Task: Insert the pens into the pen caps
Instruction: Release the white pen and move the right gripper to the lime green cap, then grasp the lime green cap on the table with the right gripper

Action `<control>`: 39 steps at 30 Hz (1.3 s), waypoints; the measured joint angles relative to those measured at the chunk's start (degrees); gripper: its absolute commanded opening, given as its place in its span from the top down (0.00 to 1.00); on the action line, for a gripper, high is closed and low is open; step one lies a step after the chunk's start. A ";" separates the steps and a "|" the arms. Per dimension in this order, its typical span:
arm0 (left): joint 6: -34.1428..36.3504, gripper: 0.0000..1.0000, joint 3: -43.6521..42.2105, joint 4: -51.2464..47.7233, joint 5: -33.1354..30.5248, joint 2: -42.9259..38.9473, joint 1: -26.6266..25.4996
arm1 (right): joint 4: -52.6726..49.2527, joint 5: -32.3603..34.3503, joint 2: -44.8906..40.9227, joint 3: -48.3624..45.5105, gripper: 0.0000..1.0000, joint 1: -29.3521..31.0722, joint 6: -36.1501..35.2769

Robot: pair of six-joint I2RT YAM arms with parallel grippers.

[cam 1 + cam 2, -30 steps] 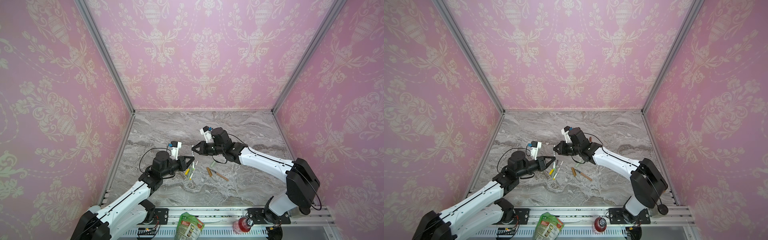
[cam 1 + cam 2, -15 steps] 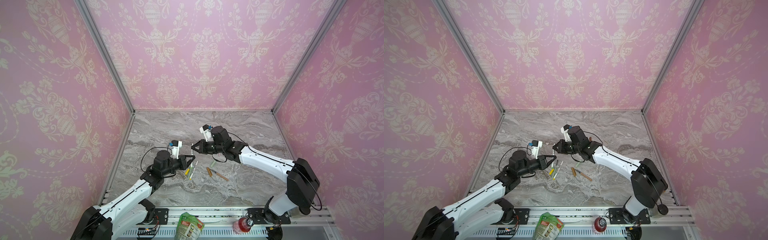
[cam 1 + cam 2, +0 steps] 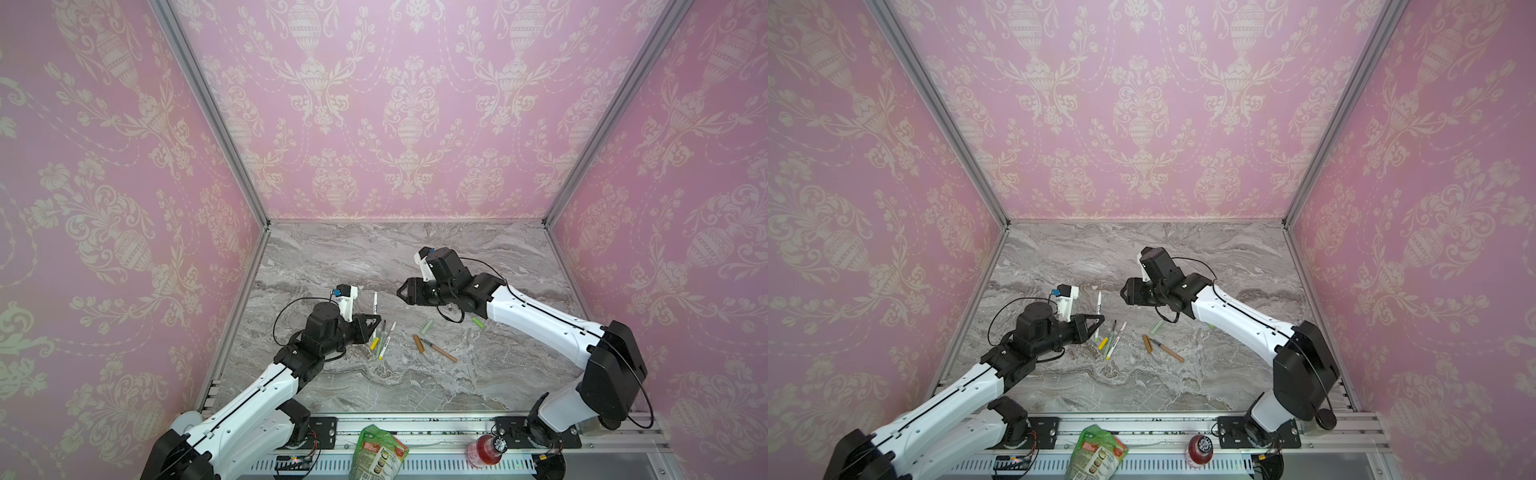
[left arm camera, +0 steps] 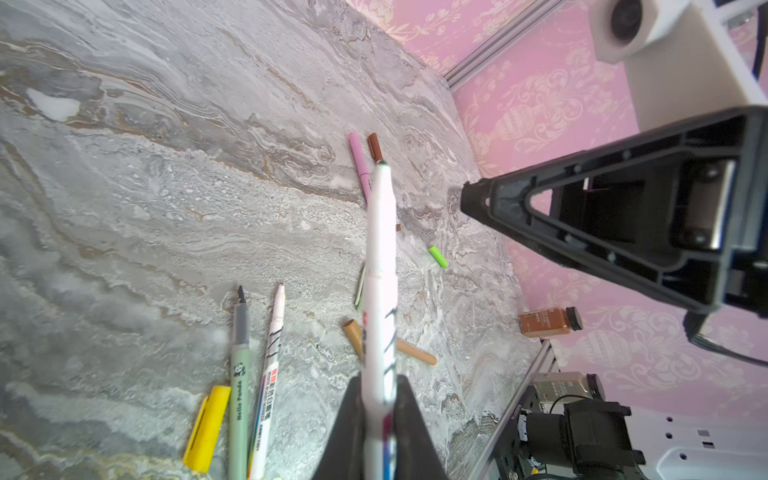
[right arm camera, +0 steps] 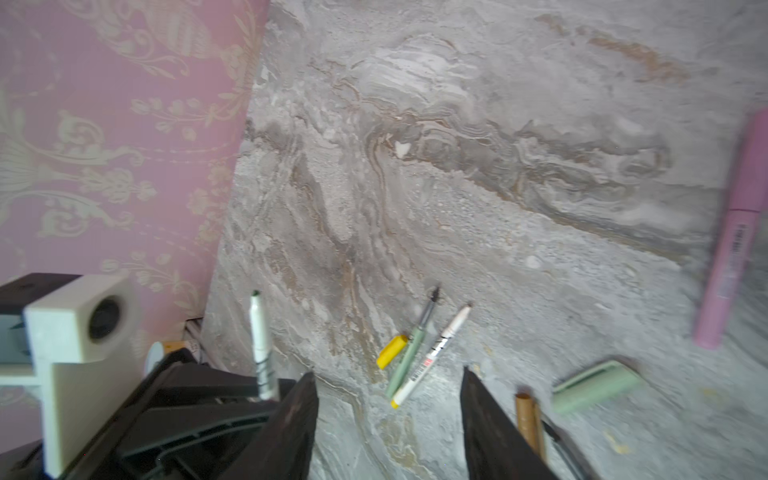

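My left gripper [image 3: 376, 320] [image 4: 378, 399] is shut on the lower end of a white pen [image 3: 375, 306] [image 4: 380, 257], which points up and away from it, dark tip free. My right gripper [image 3: 402, 291] [image 5: 388, 415] hangs open and empty a little to the right of that pen. On the marble lie a yellow cap [image 3: 375, 343], a pale green pen [image 4: 240, 374], a white pen [image 5: 432, 353], a tan cap [image 3: 418, 344], a tan pen [image 3: 440, 351], a pale green cap [image 5: 594, 390] and a lime green cap [image 4: 438, 256]. A pink pen [image 5: 731, 241] and a brown pen [image 4: 375, 147] lie under the right arm.
Pink patterned walls close the marble floor [image 3: 374, 257] on three sides. A green bag [image 3: 376, 455] and a red bottle [image 3: 484, 449] stand on the front rail. A small brown bottle [image 4: 548, 321] stands by the rail.
My right gripper has opened and drawn back to the right, away from the white pen. The left gripper has stayed shut on that pen, lowered slightly.
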 measured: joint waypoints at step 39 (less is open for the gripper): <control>2.45 1.00 -5.42 -2.43 -2.08 -4.07 -0.85 | -7.13 7.98 8.35 -15.50 0.48 -21.62 -10.71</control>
